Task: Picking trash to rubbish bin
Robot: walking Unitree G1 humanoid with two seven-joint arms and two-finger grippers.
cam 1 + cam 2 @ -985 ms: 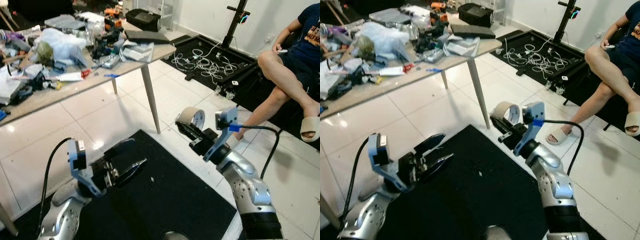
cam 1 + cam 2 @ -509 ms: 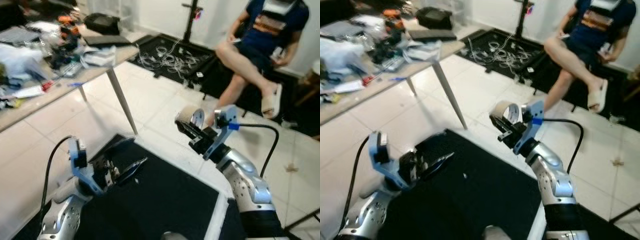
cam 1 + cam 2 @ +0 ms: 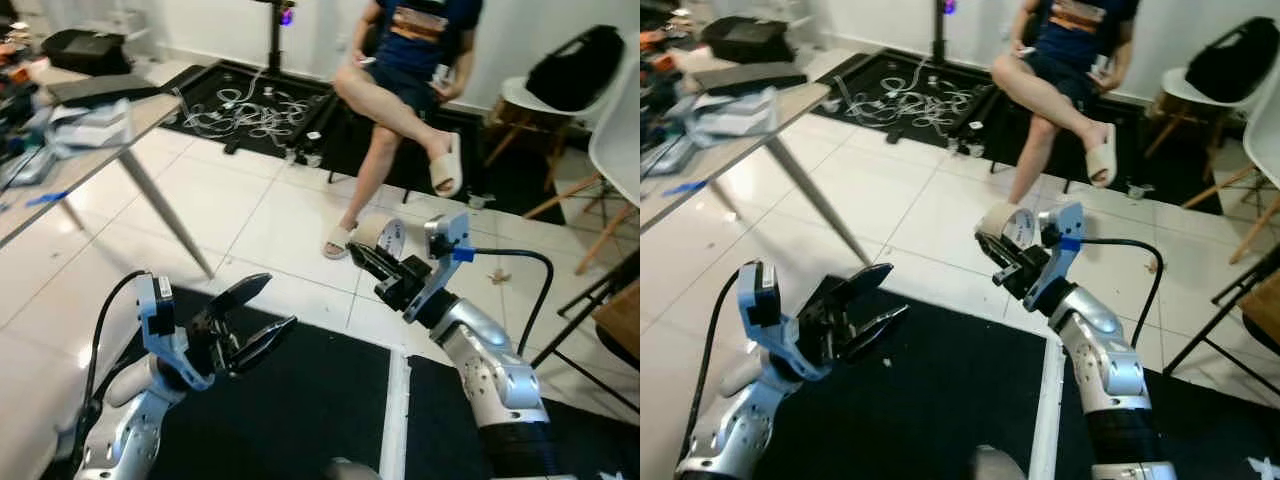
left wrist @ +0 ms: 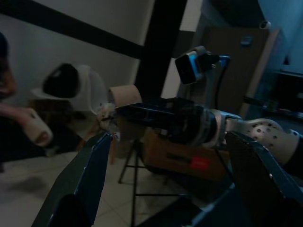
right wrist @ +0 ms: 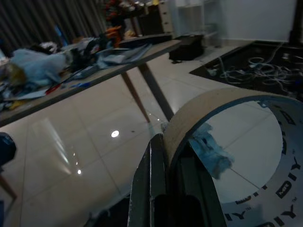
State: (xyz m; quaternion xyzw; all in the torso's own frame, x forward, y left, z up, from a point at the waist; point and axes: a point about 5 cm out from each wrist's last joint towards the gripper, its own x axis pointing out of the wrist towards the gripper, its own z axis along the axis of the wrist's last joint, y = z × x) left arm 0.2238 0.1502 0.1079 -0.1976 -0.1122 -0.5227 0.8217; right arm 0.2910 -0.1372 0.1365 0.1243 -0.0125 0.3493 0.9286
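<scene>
The floor point(image 3: 250, 200) is glossy white tile, mirroring light. A matt black mat point(image 3: 300, 400) lies on it. The right end effector point(image 3: 375, 268), black plastic on a brushed silver metal arm, grips a tape roll point(image 3: 382, 235) of dull brown cardboard. The bench point(image 3: 730, 140) looks like pale wood, though blur makes that uncertain.

Tape roll point(image 3: 382, 232) tan cardboard, white inner face with black print, bluish scrap stuck inside. Right gripper point(image 3: 368, 264) black fingers, blue wrist bracket, silver arm. Left gripper point(image 3: 255, 318) black fingers, blue bracket, silver arm. Floor point(image 3: 250, 200) glossy white tiles, grey grout lines. Mat point(image 3: 300, 400) black, white strip along its right edge. Table point(image 3: 90, 160) tan top, grey leg. Person point(image 3: 410, 60) dark blue shirt and shorts, beige slippers. Chair point(image 3: 620, 140) white, wooden legs. Cables point(image 3: 245, 105) white on black mat.
</scene>
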